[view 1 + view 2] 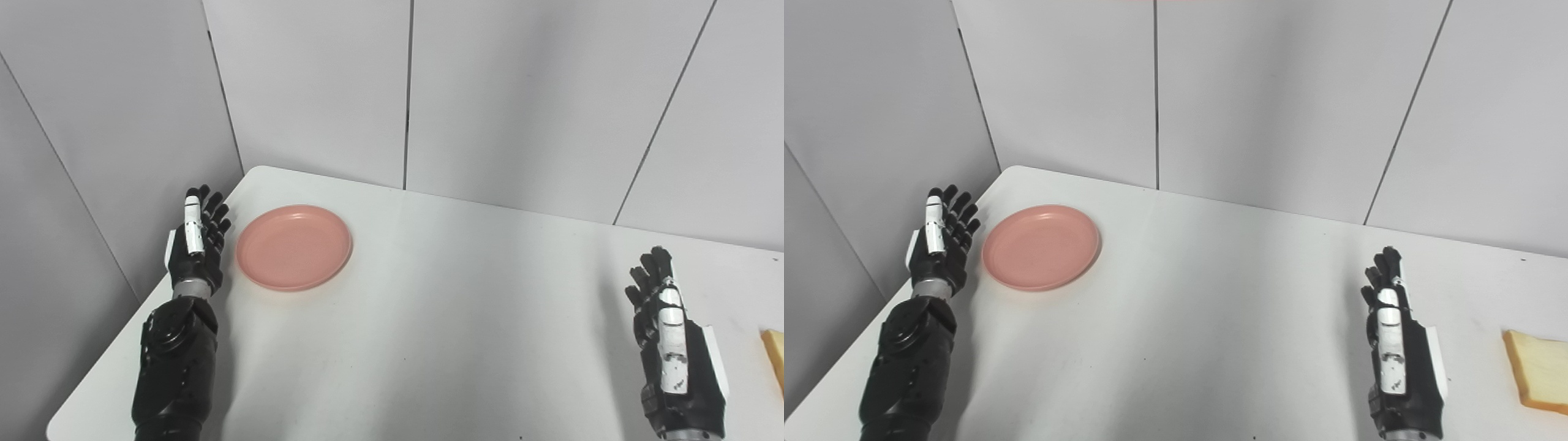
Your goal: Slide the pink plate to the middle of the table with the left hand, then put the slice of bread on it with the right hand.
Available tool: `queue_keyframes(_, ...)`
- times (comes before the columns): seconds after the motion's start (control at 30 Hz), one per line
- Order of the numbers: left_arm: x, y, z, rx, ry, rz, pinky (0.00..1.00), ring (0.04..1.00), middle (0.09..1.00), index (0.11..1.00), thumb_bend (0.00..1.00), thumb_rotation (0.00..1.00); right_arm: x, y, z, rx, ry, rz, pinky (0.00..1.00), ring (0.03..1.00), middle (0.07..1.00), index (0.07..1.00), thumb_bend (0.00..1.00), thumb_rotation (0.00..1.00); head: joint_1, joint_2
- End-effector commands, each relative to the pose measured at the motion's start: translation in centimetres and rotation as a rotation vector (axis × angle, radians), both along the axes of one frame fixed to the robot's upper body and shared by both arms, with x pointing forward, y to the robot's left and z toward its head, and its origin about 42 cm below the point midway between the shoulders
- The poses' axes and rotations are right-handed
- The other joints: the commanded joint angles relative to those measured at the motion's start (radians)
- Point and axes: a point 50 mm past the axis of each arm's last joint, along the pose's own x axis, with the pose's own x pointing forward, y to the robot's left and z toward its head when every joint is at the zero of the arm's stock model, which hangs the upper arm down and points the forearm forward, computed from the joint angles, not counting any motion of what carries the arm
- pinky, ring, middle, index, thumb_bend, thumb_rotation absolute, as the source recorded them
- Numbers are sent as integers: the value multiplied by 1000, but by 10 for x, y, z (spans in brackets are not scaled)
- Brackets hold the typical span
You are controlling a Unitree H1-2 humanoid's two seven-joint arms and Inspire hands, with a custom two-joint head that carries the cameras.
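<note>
**Plate just inboard of the waiting left hand**

Plate and left hand make the pairing that matters. The left hand [197, 242] stands edge-on at the table's left border, fingers straight and spread a little, holding nothing. The pink plate [294, 247] lies just beside it on the side toward the table's middle, with a narrow strip of bare table [429, 318] between the fingers and the near rim; I see no contact. The push, as I judge it, has to run from the hand through the plate and on toward the centre, so the hand is already on the correct side of it.

The right hand [1399, 349] is well apart from the plate, far across the table. It is likewise upright and opened out, with nothing in it. The slice of bread [1538, 370] lies beyond that hand again, on the side away from the plate, flat on the table near the right border, cut off by the frame edge in the left eye view.

The plate is round, shallow and matte salmon-pink, with a low raised rim and nothing on it. Being round, it has no long axis to line up with. It sits flat near the far left corner, well short of the middle. The bread is pale yellow with a darker crust edge.
</note>
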Motion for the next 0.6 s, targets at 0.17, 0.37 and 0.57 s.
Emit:
queue_keyframes(0.17,13,10,19,28,-74,-6,962,941,935,921,473,1000,-1,3,18,6,-65,14,1000,1000,1000,1000,147,1000,-11,7)
queue_keyframes(0.37,17,5,6,-1,-46,-16,941,934,928,919,454,1000,-1,4,18,7,-59,12,1000,1000,1000,1000,153,1000,-20,12)
queue_keyframes(0.57,19,-3,-3,0,-29,-35,921,928,918,901,441,1000,1,2,15,16,-56,13,1000,1000,1000,1000,165,1000,-23,17)
